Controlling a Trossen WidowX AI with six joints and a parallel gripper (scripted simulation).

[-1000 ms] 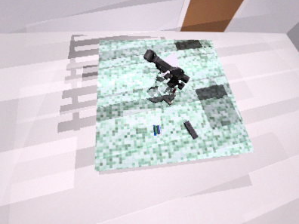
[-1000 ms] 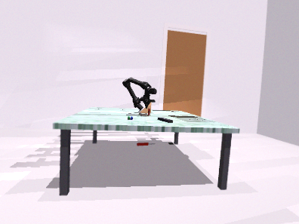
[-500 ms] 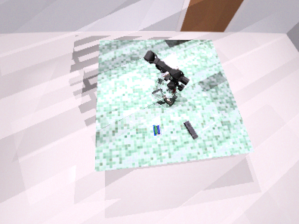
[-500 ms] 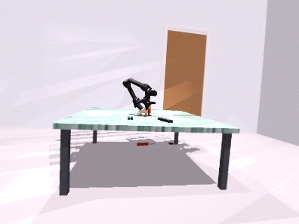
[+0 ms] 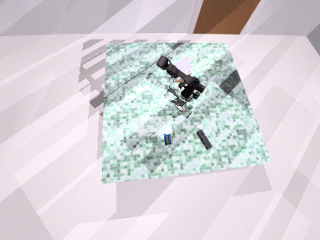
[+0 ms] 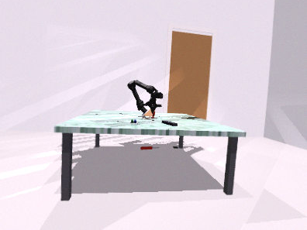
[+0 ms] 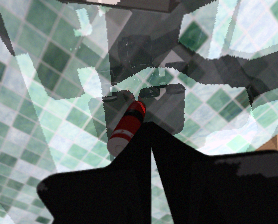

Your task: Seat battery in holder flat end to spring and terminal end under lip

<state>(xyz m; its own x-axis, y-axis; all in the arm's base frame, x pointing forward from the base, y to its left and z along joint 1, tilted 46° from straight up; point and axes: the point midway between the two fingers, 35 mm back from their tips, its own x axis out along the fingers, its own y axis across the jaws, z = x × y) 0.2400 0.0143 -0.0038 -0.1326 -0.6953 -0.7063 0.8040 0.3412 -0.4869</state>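
The battery [image 7: 129,127] [image 6: 153,115], a red cylinder with a dark band and a greyish end, seems to stand on end on the table. My gripper [image 7: 148,126] is shut with nothing between the fingers; in the wrist view its tips show just right of the battery, and the left finger may cover part of its lower edge. Whether they touch cannot be told. A pale box-like piece, probably the holder [image 7: 125,3] [image 5: 179,107], is cut off at the top edge of the wrist view. Its spring and lip cannot be made out.
A black bar [image 5: 204,139] [image 6: 169,123] and a small blue-green object [image 5: 167,139] [image 6: 133,121] lie toward the table's front. A white and tan wedge-like object [image 5: 183,65] [image 6: 148,114] stands by the arm. A red-handled item [image 6: 146,148] shows below the tabletop. Shadows cross the table.
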